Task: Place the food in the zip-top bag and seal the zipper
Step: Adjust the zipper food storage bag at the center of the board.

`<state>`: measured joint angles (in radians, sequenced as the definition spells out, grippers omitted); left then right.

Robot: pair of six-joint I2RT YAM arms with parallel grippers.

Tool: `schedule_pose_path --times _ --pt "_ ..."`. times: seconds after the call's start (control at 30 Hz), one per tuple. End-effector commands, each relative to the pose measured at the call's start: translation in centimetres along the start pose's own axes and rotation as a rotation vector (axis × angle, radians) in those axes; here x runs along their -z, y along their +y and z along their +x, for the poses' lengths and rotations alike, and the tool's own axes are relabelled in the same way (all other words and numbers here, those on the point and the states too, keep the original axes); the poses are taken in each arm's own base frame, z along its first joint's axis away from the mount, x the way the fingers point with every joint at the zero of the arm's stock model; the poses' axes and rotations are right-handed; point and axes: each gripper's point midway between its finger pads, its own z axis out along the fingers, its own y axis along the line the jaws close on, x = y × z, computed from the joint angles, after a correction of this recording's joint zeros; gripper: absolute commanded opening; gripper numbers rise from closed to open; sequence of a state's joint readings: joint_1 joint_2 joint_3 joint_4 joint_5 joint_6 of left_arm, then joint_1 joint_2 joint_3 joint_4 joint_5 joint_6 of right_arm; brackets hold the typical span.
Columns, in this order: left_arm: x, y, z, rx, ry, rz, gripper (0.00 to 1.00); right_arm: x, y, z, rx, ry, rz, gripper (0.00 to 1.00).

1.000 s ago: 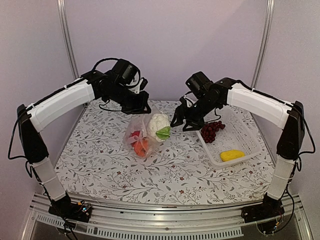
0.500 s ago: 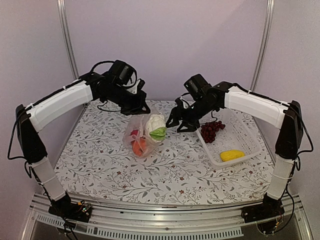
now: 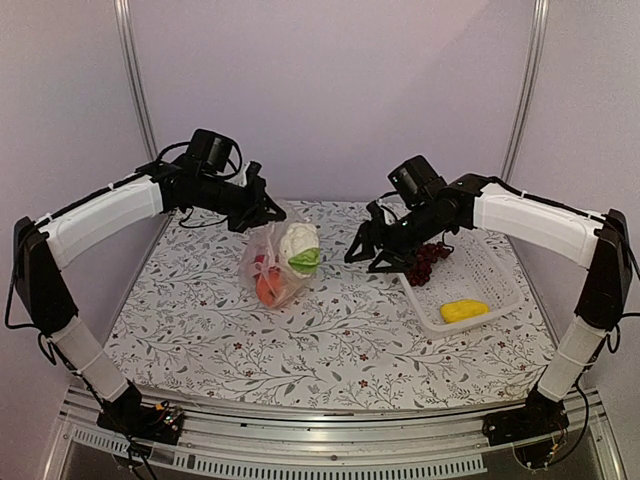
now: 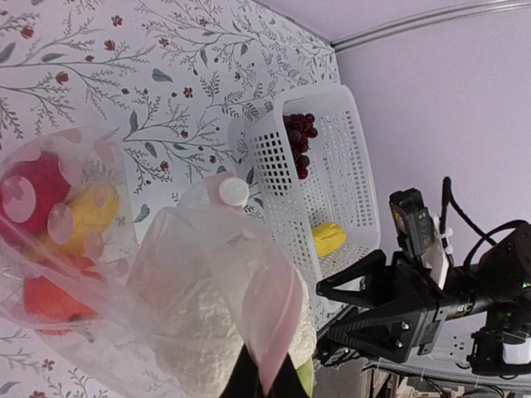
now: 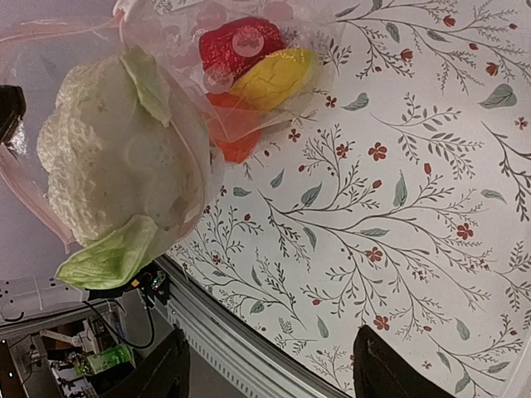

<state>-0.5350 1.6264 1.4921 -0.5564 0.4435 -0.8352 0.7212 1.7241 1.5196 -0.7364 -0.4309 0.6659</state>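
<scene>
Pinches the zip-top bag (image 3: 262, 262) rim with the left gripper (image 3: 270, 216), centre frame. Holds the right gripper (image 3: 366, 256) spread, empty, right of the cauliflower (image 3: 297, 242).

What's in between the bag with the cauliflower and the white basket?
The right gripper, open and holding nothing, hangs there between the bag and the basket, above the flowery tablecloth. The top view shows it.
</scene>
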Motion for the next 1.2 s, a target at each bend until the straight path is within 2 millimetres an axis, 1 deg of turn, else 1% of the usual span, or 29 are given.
schedule_pose_path --times 0.0,0.07,0.1,0.13,0.17,0.27,0.37,0.5,0.53,0.63,0.67,0.73,0.83,0.97,1.03,1.07,1.13,1.17 --pt "1.0 -1.8 -0.5 0.009 -0.019 0.082 0.0 -1.0 1.6 -1.2 0.033 -0.036 -0.079 0.65" --pt "1.1 -1.9 -0.5 0.011 -0.021 0.083 0.0 -2.5 2.0 -1.7 0.038 -0.022 -0.088 0.64" --pt "1.1 -1.9 -0.6 0.011 -0.022 0.083 0.0 -3.0 2.6 -2.0 0.048 -0.021 -0.097 0.64" --pt "1.1 -1.9 -0.6 0.013 -0.022 0.082 0.0 -4.0 2.6 -2.2 0.051 -0.012 -0.095 0.63" --pt "1.1 -1.9 -0.6 0.017 -0.021 0.081 0.0 -4.4 2.8 -2.4 0.054 -0.009 -0.096 0.62" --pt "1.2 -1.9 -0.5 0.021 -0.019 0.081 0.0 -6.3 2.5 -2.7 0.034 0.017 -0.087 0.6" --pt "1.3 -1.9 -0.5 0.022 -0.018 0.08 0.0 -7.5 2.8 -2.8 0.036 0.027 -0.108 0.59" --pt "1.4 -1.8 -0.4 0.02 -0.02 0.074 0.0 -8.3 3.4 -3.0 0.043 0.024 -0.156 0.56" --pt "1.4 -1.7 -0.3 0.021 -0.02 0.072 0.0 -8.6 3.4 -3.0 0.044 0.023 -0.167 0.53" --pt "1.4 -1.5 -0.3 0.021 -0.019 0.069 0.0 -9.0 4.1 -3.0 0.046 0.023 -0.223 0.39" --pt "1.3 -1.4 -0.2 0.02 -0.017 0.066 0.0 -9.0 4.4 -3.0 0.047 0.022 -0.24 0.37" --pt "1.3 -1.3 -0.1 0.019 -0.014 0.061 0.0 -8.8 4.9 -3.1 0.053 0.013 -0.263 0.36" --pt "1.2 -1.2 0.0 0.019 -0.008 0.061 0.0 -8.8 5.0 -3.2 0.048 0.009 -0.268 0.37" --pt "1.2 -1.3 0.0 0.019 -0.005 0.061 0.0 -9.7 4.4 -3.1 0.039 0.01 -0.243 0.35" --pt "1.3 -1.2 0.1 0.019 -0.004 0.058 0.0 -10.3 4.2 -3.0 0.037 0.015 -0.237 0.3" --pt "1.3 -1.2 0.1 0.018 -0.001 0.056 0.0 -10.5 4.1 -3.0 0.036 0.017 -0.239 0.26" --pt "1.4 -1.0 0.3 0.016 0.003 0.046 0.0 -10.8 4.1 -3.0 0.031 0.022 -0.236 0.11" --pt "1.5 -0.8 0.2 0.008 0.003 0.036 0.01 -10.6 4.1 -3.0 0.023 0.02 -0.226 0.01"
